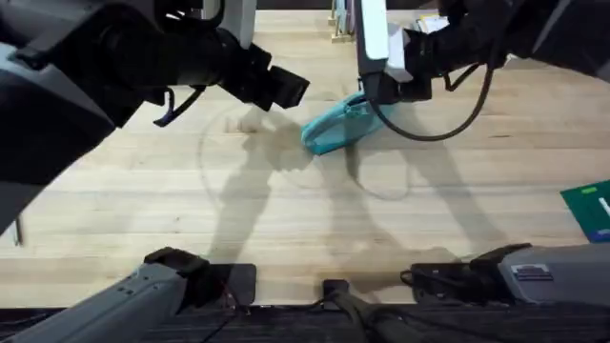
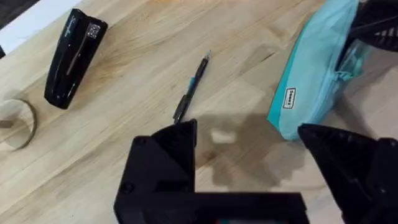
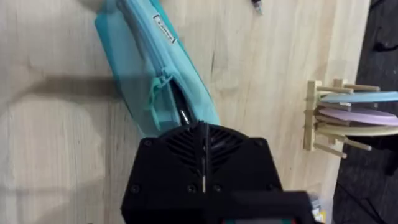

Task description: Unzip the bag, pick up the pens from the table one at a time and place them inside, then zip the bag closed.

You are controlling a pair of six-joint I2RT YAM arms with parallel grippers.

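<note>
The light teal bag (image 1: 334, 126) lies tilted on the table (image 1: 286, 219) at the back middle. My right gripper (image 1: 374, 95) is shut on a black pen, whose lower end is in the bag's opening. In the right wrist view the bag (image 3: 140, 56) has its zipper partly open near the small teal pull (image 3: 157, 93), with the pen in the gap beside my right gripper (image 3: 204, 127). Another slim black pen (image 2: 191, 87) lies on the wood between the bag (image 2: 314, 74) and a stapler. My left gripper (image 2: 245, 134) hovers open well above the pen and holds nothing.
A black stapler (image 2: 73, 57) lies beyond the pen, and a round wooden disc (image 2: 12, 124) sits near it. A wooden rack of coloured plates (image 3: 348, 115) stands by the table's far edge. A green object (image 1: 591, 210) lies at the right edge.
</note>
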